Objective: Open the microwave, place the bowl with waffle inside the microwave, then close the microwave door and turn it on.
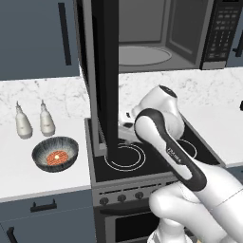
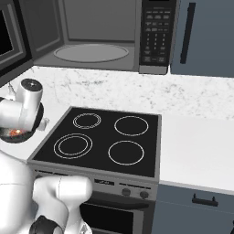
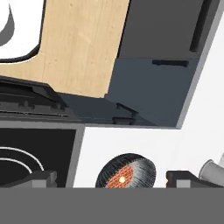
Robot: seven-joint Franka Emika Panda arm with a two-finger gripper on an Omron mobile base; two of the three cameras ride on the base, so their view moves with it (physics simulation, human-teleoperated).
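1. Left of the gripper (image 3: 111, 178) as the left base view has it, the bowl (image 1: 55, 154) sits on the white counter (image 1: 28, 171) with the waffle (image 1: 56, 156) lying inside it. Two pale bottles (image 1: 32, 121) stand just behind. Nothing has been lifted yet.
2. In the hand view the bowl lies between the two dark fingertips (image 3: 40, 178), a little beyond them. The jaws are spread wide and hold nothing.
3. Above the gripper, the microwave door (image 1: 105, 71) hangs swung out, edge-on over the stove (image 2: 103, 139). Opening looks done.
4. Up and to the right of the gripper, the microwave (image 2: 98, 34) cavity stands bare, its turntable (image 2: 91, 52) unloaded, the keypad strip (image 2: 154, 34) at its right.
5. Judged remaining: grasping the bowl, placing it inside, shutting the door, pressing start.
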